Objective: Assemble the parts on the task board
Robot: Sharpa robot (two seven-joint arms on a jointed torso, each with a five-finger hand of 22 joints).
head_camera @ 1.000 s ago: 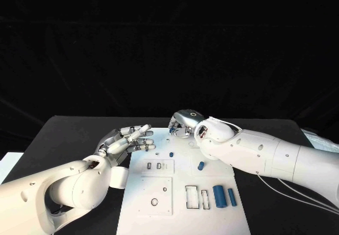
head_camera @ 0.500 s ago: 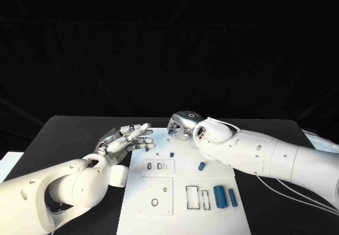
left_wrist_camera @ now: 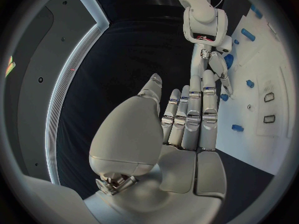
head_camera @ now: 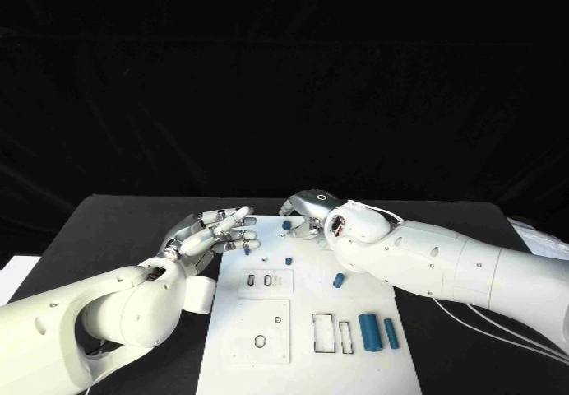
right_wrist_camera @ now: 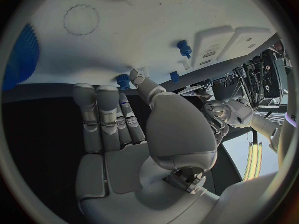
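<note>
Left hand (head_camera: 214, 236) is hovering open-fingered at the task board's (head_camera: 303, 346) 10 o'clock edge, right hand (head_camera: 306, 216) is reaching at 12 o'clock, grasp unclear.

White task board (head_camera: 303, 341) flat mid-table; small blue parts (head_camera: 376, 331) scattered on it, two cylinders near its right edge

Black table (head_camera: 118, 222) beneath, dark backdrop behind.

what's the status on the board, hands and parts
Left hand open at task board's left edge. Right hand at far edge, fingers at a small blue part, grip unclear. Nothing blocking.
</note>
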